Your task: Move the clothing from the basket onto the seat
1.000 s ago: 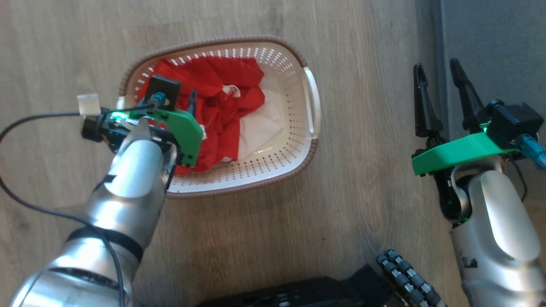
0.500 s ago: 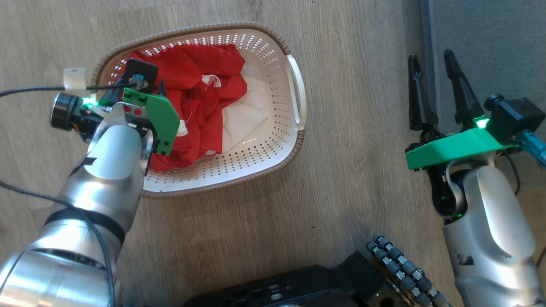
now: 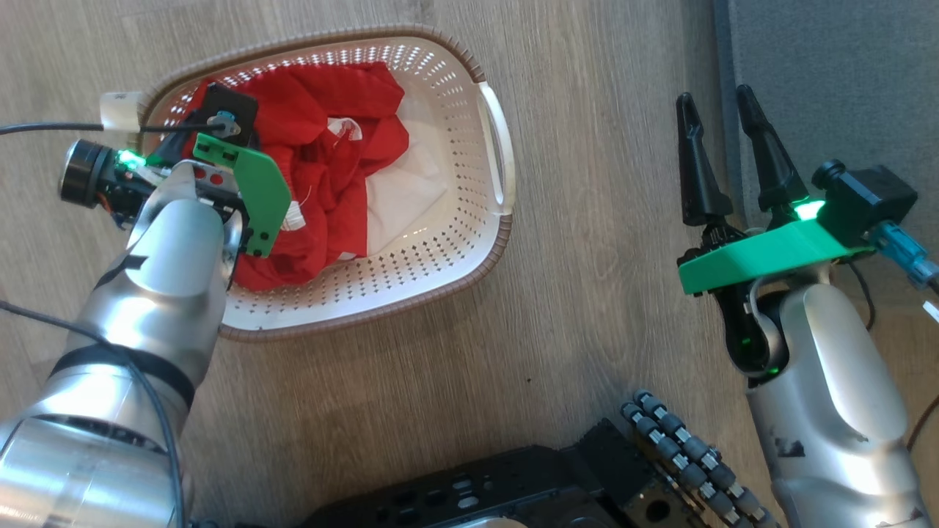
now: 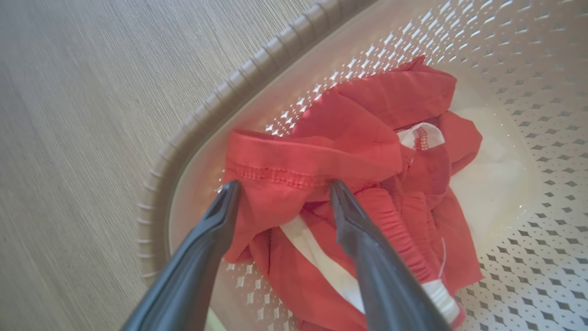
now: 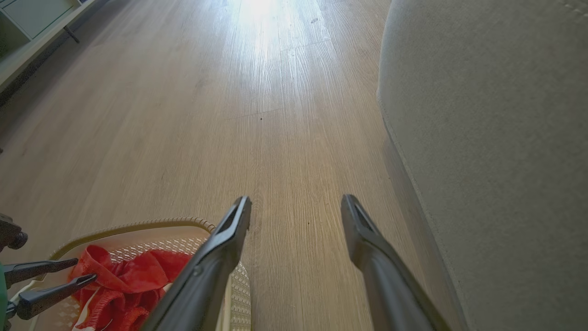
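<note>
The cream basket stands on the wood floor with red clothing heaped over a white garment. My left gripper is open inside the basket's left end. Its two fingers straddle a hemmed fold of the red clothing, and the tips touch the fabric. In the head view its green wrist plate hides those fingers. My right gripper is open and empty, held over the floor beside the edge of the grey seat. The seat rises on the right of the right wrist view.
My black base with its roller wheel lies along the bottom of the head view. A black cable runs off to the left of the left wrist. Wood floor stretches between basket and seat. Pale furniture stands far off.
The head camera has moved, shifting the whole picture left and up. My left gripper has sunk a little into the clothing, its finger now hidden under the green plate. Both grippers stay open.
</note>
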Robot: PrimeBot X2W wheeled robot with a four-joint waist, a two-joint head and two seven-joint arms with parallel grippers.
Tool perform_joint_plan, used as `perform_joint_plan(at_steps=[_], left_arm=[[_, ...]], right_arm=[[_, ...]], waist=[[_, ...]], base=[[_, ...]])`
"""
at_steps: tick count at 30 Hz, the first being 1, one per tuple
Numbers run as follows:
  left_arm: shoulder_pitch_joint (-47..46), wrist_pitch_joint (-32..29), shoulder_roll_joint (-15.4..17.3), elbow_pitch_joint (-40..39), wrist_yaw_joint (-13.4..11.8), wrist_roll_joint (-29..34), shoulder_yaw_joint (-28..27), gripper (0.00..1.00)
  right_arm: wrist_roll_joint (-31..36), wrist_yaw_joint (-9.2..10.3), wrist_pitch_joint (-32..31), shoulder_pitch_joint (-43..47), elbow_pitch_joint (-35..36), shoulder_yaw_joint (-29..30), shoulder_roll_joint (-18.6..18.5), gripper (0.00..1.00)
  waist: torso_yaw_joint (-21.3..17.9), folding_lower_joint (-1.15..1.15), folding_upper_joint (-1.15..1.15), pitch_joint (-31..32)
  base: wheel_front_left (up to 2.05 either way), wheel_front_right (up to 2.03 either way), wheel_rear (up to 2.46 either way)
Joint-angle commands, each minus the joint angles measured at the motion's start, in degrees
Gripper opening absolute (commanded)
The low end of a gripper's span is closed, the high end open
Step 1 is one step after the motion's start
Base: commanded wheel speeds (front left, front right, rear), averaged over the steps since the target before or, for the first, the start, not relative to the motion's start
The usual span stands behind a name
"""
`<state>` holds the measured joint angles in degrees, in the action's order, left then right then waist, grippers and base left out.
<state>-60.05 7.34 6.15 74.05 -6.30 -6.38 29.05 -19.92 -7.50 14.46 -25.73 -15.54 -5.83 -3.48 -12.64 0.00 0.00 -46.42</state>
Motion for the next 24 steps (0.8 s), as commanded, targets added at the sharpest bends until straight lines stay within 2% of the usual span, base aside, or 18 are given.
perform_joint_plan(at_steps=[1, 5, 9, 11, 12, 13, 18, 24], left_arm=[[-0.4, -0.3, 2.1, -0.3, -0.4, 0.7, -0.5, 1.0], [-0.6, -1.4, 2.6, -0.3, -0.3, 1.0, 0.4, 1.0], [-0.7, -1.9, 3.2, -0.2, -0.3, 1.4, 1.2, 0.64], [-0.8, -1.8, 3.3, -0.2, -0.3, 1.3, 1.5, 0.33], [-0.7, -1.7, 3.3, -0.2, -0.3, 1.2, 1.5, 0.11], [-0.6, -1.4, 3.3, -0.2, 0.0, 0.9, 1.4, 0.0], [0.6, 1.3, 1.3, -0.2, 1.3, -0.5, 1.2, 0.0], [4.1, 5.5, 0.0, -0.3, 2.5, -3.5, -0.5, 0.0]], right_arm=[[-0.7, 0.01, 0.5, 0.8, 1.3, -1.2, 0.6, 1.0], [-1.2, 0.01, 0.5, 0.6, 1.4, -1.6, 0.6, 1.0], [-1.7, 0.01, 0.5, 0.4, 1.6, -1.9, 0.6, 1.0], [-1.7, 0.01, 0.5, 0.4, 1.6, -1.8, 0.6, 1.0], [-1.7, 0.01, 0.5, 0.4, 1.5, -1.8, 0.6, 1.0], [-1.7, 0.01, 0.5, 0.4, 1.5, -1.7, 0.6, 1.0], [-1.4, 0.01, 0.5, 1.6, 0.7, -0.8, 0.6, 1.0], [-1.1, 0.01, 0.5, 3.4, -0.5, -0.4, 0.6, 1.0]], waist=[[-0.1, 0.0, 0.0, -0.2], [-0.5, 0.0, 0.0, -0.8], [-1.1, 0.0, 0.0, -1.3], [-1.3, 0.0, 0.0, -1.4], [-1.4, 0.0, 0.0, -1.4], [-1.4, 0.0, 0.0, -1.3], [-0.3, 0.0, 0.0, 1.2], [1.9, 0.0, 0.0, 8.1]], base=[[0.0, 0.0, 0.0], [0.0, 0.0, 0.0], [0.0, 0.0, 0.0], [0.0, 0.0, 0.0], [0.0, 0.0, 0.0], [0.0, 0.0, 0.0], [0.0, 0.0, 0.0], [0.0, 0.0, 0.0]])
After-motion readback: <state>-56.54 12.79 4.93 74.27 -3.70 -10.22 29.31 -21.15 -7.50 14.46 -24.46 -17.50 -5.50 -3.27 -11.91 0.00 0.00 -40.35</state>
